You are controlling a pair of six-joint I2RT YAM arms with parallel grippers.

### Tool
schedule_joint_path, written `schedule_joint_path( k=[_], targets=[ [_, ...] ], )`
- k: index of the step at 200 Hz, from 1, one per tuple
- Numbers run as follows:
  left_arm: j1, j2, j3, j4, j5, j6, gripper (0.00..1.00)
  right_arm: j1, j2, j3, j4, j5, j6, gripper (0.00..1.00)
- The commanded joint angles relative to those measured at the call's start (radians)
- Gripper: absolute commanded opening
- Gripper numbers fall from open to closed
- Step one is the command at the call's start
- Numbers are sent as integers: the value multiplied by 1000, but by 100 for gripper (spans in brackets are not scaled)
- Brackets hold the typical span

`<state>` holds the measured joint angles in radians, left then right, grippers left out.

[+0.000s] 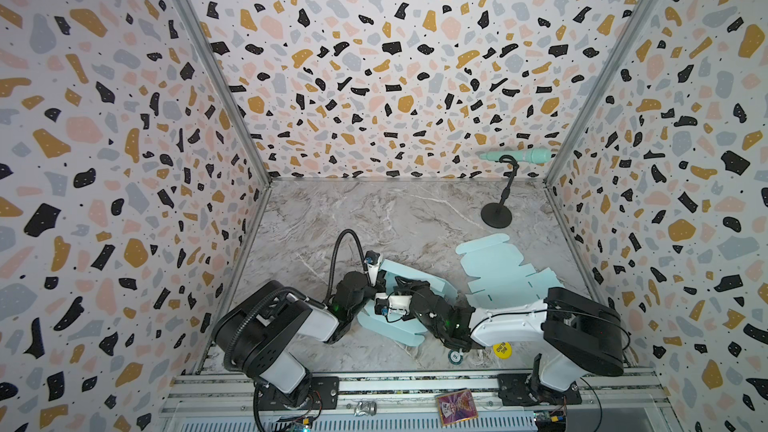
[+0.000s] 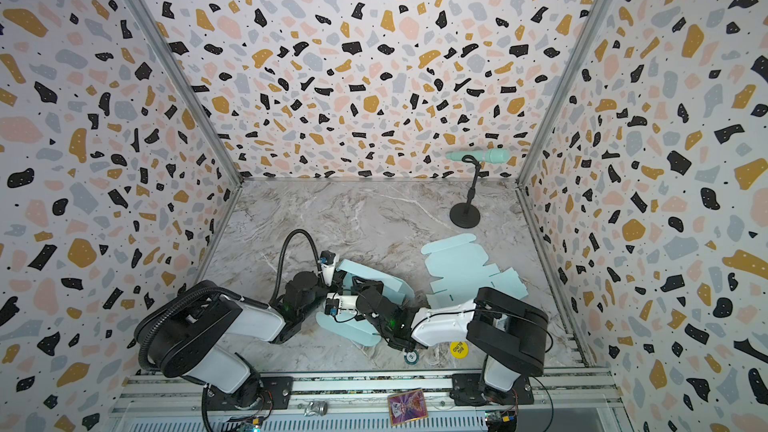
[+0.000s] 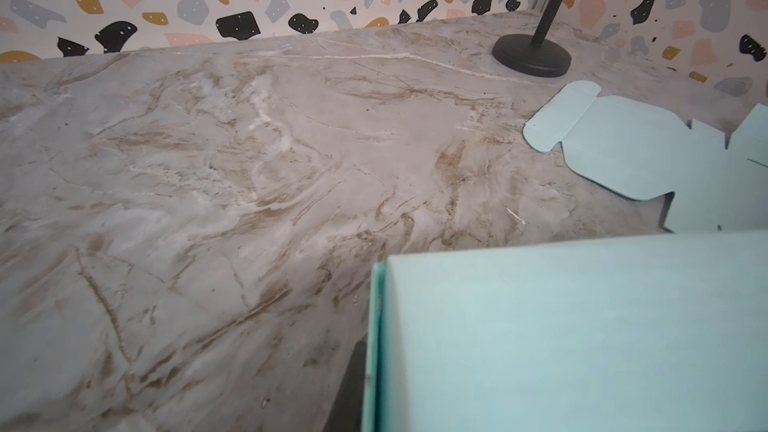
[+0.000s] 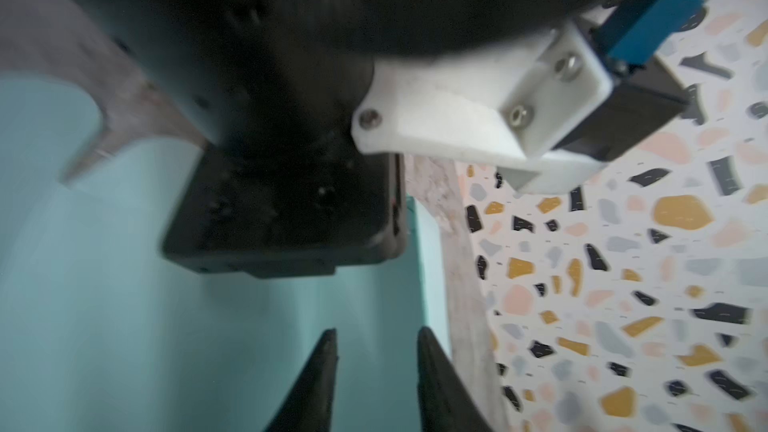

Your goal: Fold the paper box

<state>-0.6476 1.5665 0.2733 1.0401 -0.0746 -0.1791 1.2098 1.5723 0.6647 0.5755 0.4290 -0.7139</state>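
The paper box (image 1: 388, 328) (image 2: 353, 330) is a light blue card blank lying near the table's front middle, with some panels raised. Both arms meet over it. My left gripper (image 1: 384, 286) (image 2: 338, 284) (image 3: 372, 359) is shut on a raised wall of the paper box (image 3: 561, 334). One dark finger (image 3: 353, 380) lies against the wall's outer face and the other is hidden behind the panel. My right gripper (image 1: 401, 282) (image 2: 357, 282) (image 4: 376, 336) faces the left gripper. It is open over the box's blue panel (image 4: 104, 284) with nothing between its fingers.
A second flat blue blank (image 1: 498, 268) (image 2: 461, 268) (image 3: 631, 151) lies at the right. Behind it a black stand (image 1: 496, 216) (image 3: 532, 54) holds a mint microphone (image 1: 519, 155). A yellow sticker (image 1: 502, 349) and a small round disc (image 1: 455, 357) sit near the front edge.
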Motion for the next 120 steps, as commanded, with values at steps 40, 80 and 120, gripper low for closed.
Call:
schedule_joint_path(
  k=[40,80,120],
  targets=[
    [-20,-36,-3,83,-11,14,9,-31,-271,71,-320,-296,497,65],
    [-52,-45,16,42,-34,28,9,-306,-371,127,-323,-536,813,69],
    [-78,-29,36,20,-50,33,9,-449,-165,322,-465,-687,906,63]
  ],
)
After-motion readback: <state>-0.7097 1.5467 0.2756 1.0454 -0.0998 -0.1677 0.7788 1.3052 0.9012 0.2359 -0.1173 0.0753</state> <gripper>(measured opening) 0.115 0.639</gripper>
